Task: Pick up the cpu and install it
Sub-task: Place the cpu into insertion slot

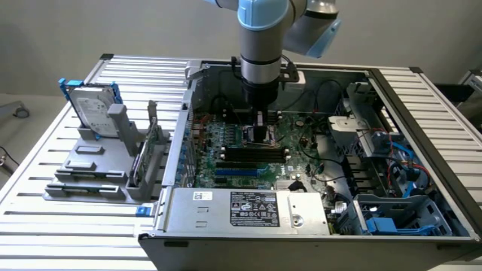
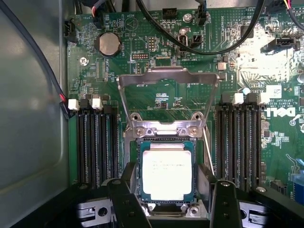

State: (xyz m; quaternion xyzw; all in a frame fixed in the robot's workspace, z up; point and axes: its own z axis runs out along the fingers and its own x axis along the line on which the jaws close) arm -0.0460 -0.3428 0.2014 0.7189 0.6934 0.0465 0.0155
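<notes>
The cpu (image 2: 167,172) is seated flat in the motherboard socket (image 2: 166,141). The jaws of the gripper (image 2: 174,197) are spread at both its sides, apparently not pinching it. The retention frame (image 2: 168,76) is not yet closed.

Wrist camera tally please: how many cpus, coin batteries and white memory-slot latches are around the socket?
Small square silvery-topped cpu: 1
Round silver coin battery: 1
White plastic memory-slot latches: 4
Total: 6
</notes>
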